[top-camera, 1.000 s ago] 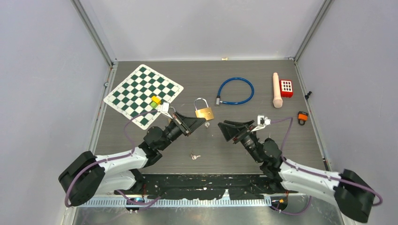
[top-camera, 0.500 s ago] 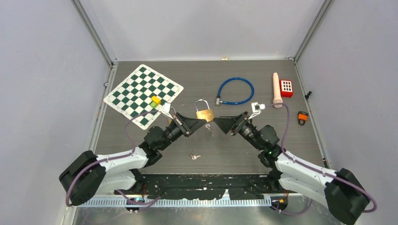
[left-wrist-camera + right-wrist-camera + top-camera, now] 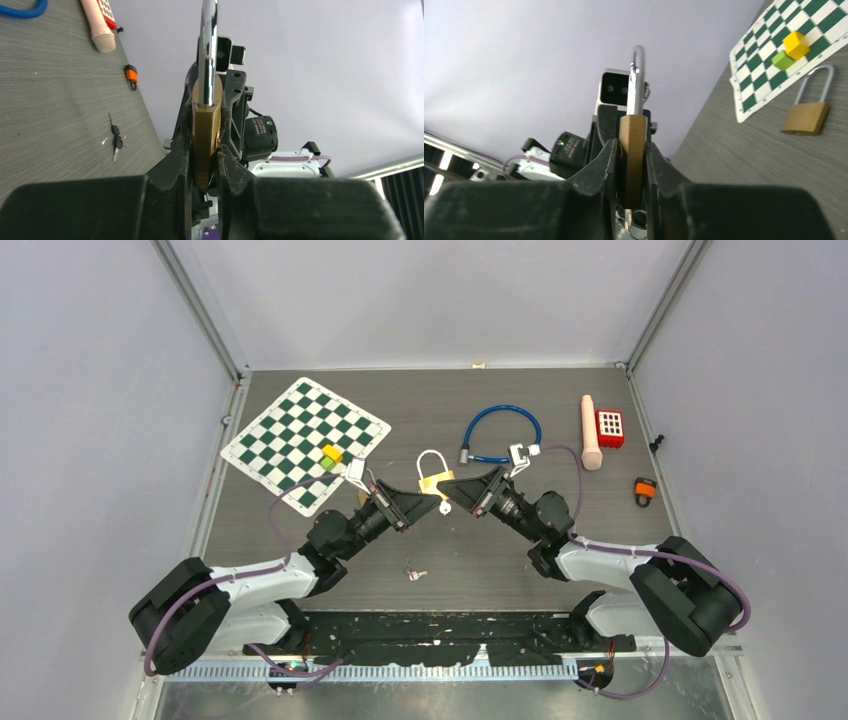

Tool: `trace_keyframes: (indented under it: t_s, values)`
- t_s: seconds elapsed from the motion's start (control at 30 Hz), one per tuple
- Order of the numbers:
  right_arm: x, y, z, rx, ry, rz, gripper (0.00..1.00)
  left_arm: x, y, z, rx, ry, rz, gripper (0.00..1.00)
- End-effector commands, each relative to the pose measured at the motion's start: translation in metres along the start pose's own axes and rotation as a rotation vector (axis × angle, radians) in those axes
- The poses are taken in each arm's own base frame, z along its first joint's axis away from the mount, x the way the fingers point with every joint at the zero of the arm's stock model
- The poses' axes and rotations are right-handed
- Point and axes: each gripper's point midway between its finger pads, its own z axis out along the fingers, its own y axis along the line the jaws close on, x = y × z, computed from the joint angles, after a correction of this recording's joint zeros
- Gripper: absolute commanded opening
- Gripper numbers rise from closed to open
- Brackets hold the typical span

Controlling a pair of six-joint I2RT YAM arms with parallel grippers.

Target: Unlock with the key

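A brass padlock (image 3: pixel 205 135) hangs in the air, edge-on with its steel shackle up, and my left gripper (image 3: pixel 205 148) is shut on its body. From the opposite side my right gripper (image 3: pixel 631 145) has its fingers closed tightly against the same padlock (image 3: pixel 633 140). A key ring with the key (image 3: pixel 639 220) shows just under the padlock's bottom, between the right fingers. In the top view the two grippers meet tip to tip, left gripper (image 3: pixel 430 502) and right gripper (image 3: pixel 448 492), with the key (image 3: pixel 444 508) a pale spot below them.
A second brass padlock (image 3: pixel 431 480) lies on the table behind the grippers. Loose keys (image 3: pixel 415 573) lie between the arms. A checkerboard (image 3: pixel 303 440) with yellow (image 3: pixel 331 453) and green cubes is at left. A blue cable lock (image 3: pixel 500 430), beige peg (image 3: pixel 591 430), red keypad block (image 3: pixel 610 427) and orange lock (image 3: pixel 644 490) are at right.
My right arm swung left and forward up to the left gripper. Its jaws closed around the held padlock. The left arm stayed put.
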Motion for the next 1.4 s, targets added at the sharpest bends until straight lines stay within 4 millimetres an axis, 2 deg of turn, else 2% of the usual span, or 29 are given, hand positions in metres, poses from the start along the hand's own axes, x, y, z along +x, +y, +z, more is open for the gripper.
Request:
trace_keyframes:
  t_s: [0.0, 0.03, 0.13, 0.17, 0.27, 0.33, 0.73, 0.83, 0.97, 1.03, 1.1, 1.2, 1.33, 1.37]
  values:
    - [-0.014, 0.046, 0.0, -0.176, -0.037, -0.013, 0.11, -0.02, -0.063, 0.003, 0.222, -0.065, -0.001, 0.0]
    - [-0.015, 0.044, -0.001, -0.173, -0.038, -0.013, 0.07, -0.02, -0.06, 0.003, 0.213, -0.062, -0.003, 0.06]
    - [-0.017, 0.044, -0.004, -0.174, -0.033, -0.014, 0.05, -0.022, -0.05, 0.001, 0.191, -0.043, -0.025, 0.35]
    - [-0.017, 0.043, -0.004, -0.166, -0.029, -0.007, 0.05, -0.023, -0.048, 0.0, 0.189, -0.038, -0.028, 0.41]
    - [-0.016, 0.043, -0.005, -0.166, -0.007, 0.006, 0.05, -0.028, -0.042, -0.003, 0.186, -0.033, -0.032, 0.51]
    - [-0.015, 0.043, -0.005, -0.172, 0.01, 0.016, 0.05, -0.03, -0.042, -0.003, 0.19, -0.023, -0.031, 0.52]
    - [-0.011, 0.044, 0.001, -0.183, 0.052, 0.06, 0.05, -0.018, -0.05, 0.008, 0.216, 0.082, -0.036, 0.38]
    - [-0.01, 0.044, 0.002, -0.185, 0.063, 0.069, 0.05, -0.016, -0.053, 0.011, 0.229, 0.101, -0.038, 0.27]
    - [-0.008, 0.045, 0.003, -0.196, 0.078, 0.075, 0.05, -0.018, -0.054, 0.01, 0.24, 0.087, -0.044, 0.01]
    - [-0.007, 0.044, 0.003, -0.196, 0.084, 0.075, 0.07, -0.019, -0.052, 0.009, 0.237, 0.077, -0.053, 0.0]
    - [-0.005, 0.043, 0.002, -0.195, 0.087, 0.075, 0.13, -0.023, -0.049, 0.007, 0.232, 0.049, -0.068, 0.0]
    - [-0.008, 0.039, -0.001, -0.187, 0.072, 0.062, 0.35, -0.032, -0.045, 0.003, 0.228, -0.013, -0.089, 0.0]
    - [-0.015, 0.029, -0.009, -0.138, 0.035, 0.041, 0.56, -0.039, -0.049, 0.002, 0.247, -0.051, -0.091, 0.0]
    - [-0.015, 0.027, -0.011, -0.12, 0.032, 0.031, 0.58, -0.041, -0.05, 0.002, 0.25, -0.062, -0.091, 0.0]
